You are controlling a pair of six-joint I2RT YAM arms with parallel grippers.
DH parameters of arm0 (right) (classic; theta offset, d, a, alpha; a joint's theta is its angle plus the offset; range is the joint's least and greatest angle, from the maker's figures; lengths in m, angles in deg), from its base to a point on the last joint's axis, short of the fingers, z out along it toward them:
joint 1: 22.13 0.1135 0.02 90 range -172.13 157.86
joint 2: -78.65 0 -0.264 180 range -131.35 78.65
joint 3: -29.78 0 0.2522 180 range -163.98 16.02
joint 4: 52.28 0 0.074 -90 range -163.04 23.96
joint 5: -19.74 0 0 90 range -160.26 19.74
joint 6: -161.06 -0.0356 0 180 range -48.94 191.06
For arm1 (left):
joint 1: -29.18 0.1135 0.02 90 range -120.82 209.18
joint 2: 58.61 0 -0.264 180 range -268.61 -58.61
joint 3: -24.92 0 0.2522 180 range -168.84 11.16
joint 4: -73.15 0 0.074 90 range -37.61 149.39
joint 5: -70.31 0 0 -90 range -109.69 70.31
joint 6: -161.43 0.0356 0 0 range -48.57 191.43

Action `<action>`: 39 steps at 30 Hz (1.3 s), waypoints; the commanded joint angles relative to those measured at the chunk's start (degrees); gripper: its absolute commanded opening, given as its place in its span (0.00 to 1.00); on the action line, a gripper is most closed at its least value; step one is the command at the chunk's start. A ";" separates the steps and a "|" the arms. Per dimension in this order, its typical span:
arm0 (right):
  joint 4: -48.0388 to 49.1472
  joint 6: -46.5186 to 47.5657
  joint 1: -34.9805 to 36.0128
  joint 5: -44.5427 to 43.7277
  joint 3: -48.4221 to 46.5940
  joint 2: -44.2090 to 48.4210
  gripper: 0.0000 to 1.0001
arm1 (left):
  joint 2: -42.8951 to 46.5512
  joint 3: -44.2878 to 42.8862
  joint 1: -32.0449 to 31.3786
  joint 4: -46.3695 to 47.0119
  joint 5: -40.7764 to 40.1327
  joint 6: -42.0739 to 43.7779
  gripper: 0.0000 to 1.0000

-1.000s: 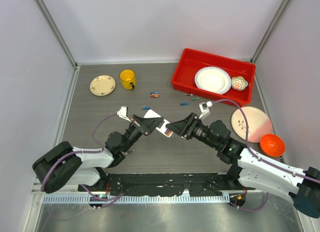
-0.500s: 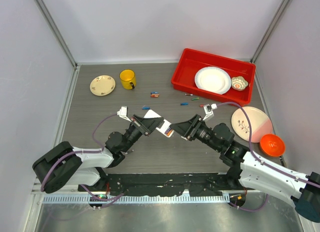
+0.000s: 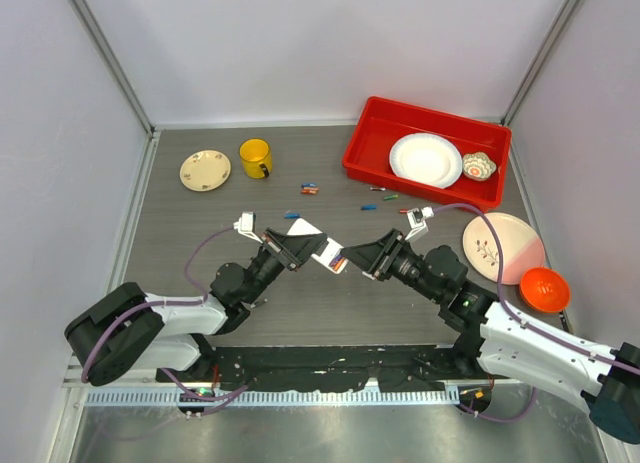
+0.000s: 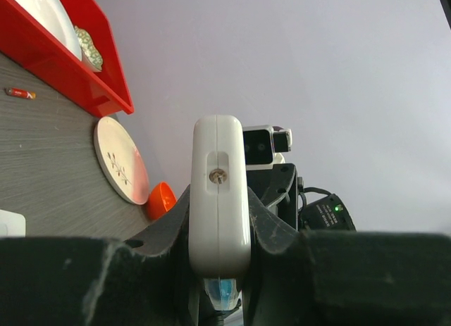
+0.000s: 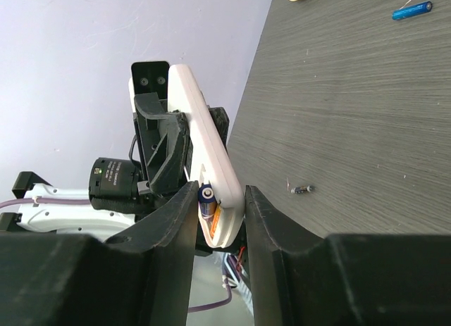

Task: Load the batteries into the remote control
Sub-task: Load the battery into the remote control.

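Note:
The white remote control (image 3: 335, 261) is held off the table between the two arms, and my left gripper (image 3: 322, 251) is shut on it. In the left wrist view the remote control (image 4: 219, 150) stands edge-on between the jaws of the left gripper (image 4: 219, 199). My right gripper (image 5: 220, 192) is closed round the remote's open end (image 5: 211, 164): one finger presses a blue battery (image 5: 206, 198) in the compartment, the other the white shell. An orange battery (image 5: 216, 217) lies beside it. Loose batteries (image 3: 310, 189) (image 3: 368, 207) lie on the table.
A white cover piece (image 3: 303, 226) lies under the right gripper. At the back right, a red bin (image 3: 360, 153) holds a white plate (image 3: 425, 159). A yellow mug (image 3: 255, 158) and saucer (image 3: 205, 169) stand back left. A pink-white plate (image 3: 503, 247) and orange bowl (image 3: 544, 289) are on the right.
The right gripper's jaws have narrowed onto the remote's end, and its wrist shifted slightly right. The left arm and the remote have stayed put.

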 commanded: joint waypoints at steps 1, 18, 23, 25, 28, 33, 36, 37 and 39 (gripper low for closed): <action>5.71 0.34 0.05 0.89 -1.31 -0.19 0.33 | 0.05 -0.73 0.22 11.08 -1.00 2.03 0.00; 6.15 2.36 0.05 3.18 -3.77 -4.50 0.13 | -1.36 -2.14 0.22 11.08 1.11 1.15 0.00; 5.45 3.24 0.05 3.71 -4.57 -5.12 0.05 | -1.98 -2.67 0.22 11.08 1.90 1.07 0.00; 4.75 3.50 0.05 3.71 -4.92 -5.20 0.01 | -2.15 -2.84 0.22 11.08 1.90 1.07 0.00; 4.22 3.85 0.05 3.45 -5.01 -5.29 0.01 | -2.41 -2.93 0.22 11.08 1.99 1.07 0.00; 1.50 5.43 0.14 2.74 -6.15 -5.64 0.01 | -2.85 -3.11 0.30 11.08 2.34 1.15 0.00; -1.40 7.71 0.40 3.00 -8.08 -6.61 0.01 | -3.12 -3.37 0.22 11.08 2.52 1.24 0.00; -3.50 9.37 0.40 3.44 -9.47 -7.13 0.01 | -3.21 -3.46 0.22 11.08 2.52 1.33 0.00; -5.36 11.32 0.93 3.88 -10.89 -8.36 0.01 | -3.38 -3.63 0.22 11.08 2.69 1.33 0.00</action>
